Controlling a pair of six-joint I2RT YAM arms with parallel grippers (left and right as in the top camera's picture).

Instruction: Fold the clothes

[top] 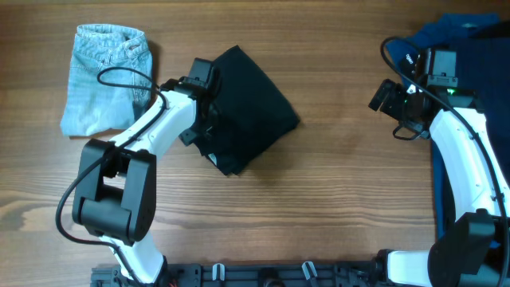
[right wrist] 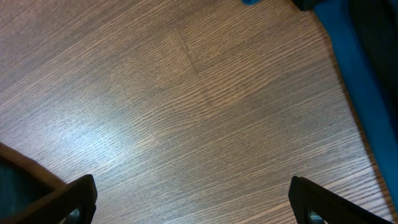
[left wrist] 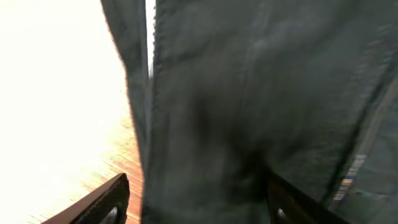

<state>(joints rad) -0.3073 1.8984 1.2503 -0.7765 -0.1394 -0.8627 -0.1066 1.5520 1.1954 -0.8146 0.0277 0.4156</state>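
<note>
The black garment (top: 253,108) lies bunched in a rough diamond at the table's middle. My left gripper (top: 209,127) is at its left edge. In the left wrist view the two fingers stand apart with the black fabric (left wrist: 249,106) between and over them; the left gripper (left wrist: 196,199) is open. My right gripper (top: 381,100) is open and empty above bare wood, well to the right of the black garment. It is also open in the right wrist view (right wrist: 193,199). A light-blue denim garment (top: 103,80) lies folded at the far left.
A dark blue garment (top: 470,44) lies at the far right, partly under my right arm, and shows at the right edge of the right wrist view (right wrist: 367,93). Bare wooden table (top: 335,199) lies between the arms and along the front.
</note>
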